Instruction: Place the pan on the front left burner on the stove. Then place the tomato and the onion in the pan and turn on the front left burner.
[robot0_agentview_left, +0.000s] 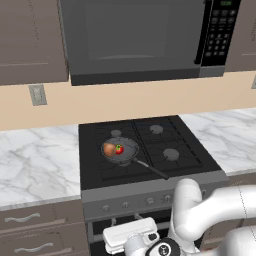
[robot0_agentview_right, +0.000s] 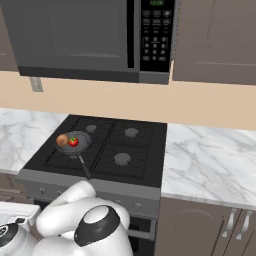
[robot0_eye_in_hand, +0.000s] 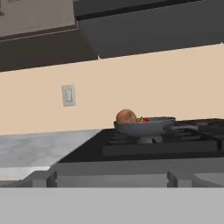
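Note:
The dark pan (robot0_agentview_left: 128, 153) sits on the front left burner of the black stove (robot0_agentview_left: 186, 168), covering its cap, with the long handle pointing front-right. The brown onion (robot0_agentview_left: 109, 149) and red tomato (robot0_agentview_left: 119, 149) lie side by side in the pan (robot0_agentview_right: 79, 145). The hand view looks level across the stove front at the pan (robot0_eye_in_hand: 146, 127), the onion (robot0_eye_in_hand: 126, 116) and the tomato (robot0_eye_in_hand: 141, 119). My gripper (robot0_eye_in_hand: 111, 178) is open with nothing between its fingertips. It hangs low in front of the stove's grey knob panel (robot0_agentview_left: 125, 204), left of centre and well apart from the pan.
A dark microwave (robot0_agentview_left: 135, 35) hangs over the stove. Marble counters (robot0_agentview_left: 35, 165) flank it on both sides, with drawers (robot0_agentview_left: 30, 220) below on the left. A wall outlet (robot0_agentview_left: 37, 95) sits on the beige backsplash. The other burner caps (robot0_agentview_left: 171, 154) are bare.

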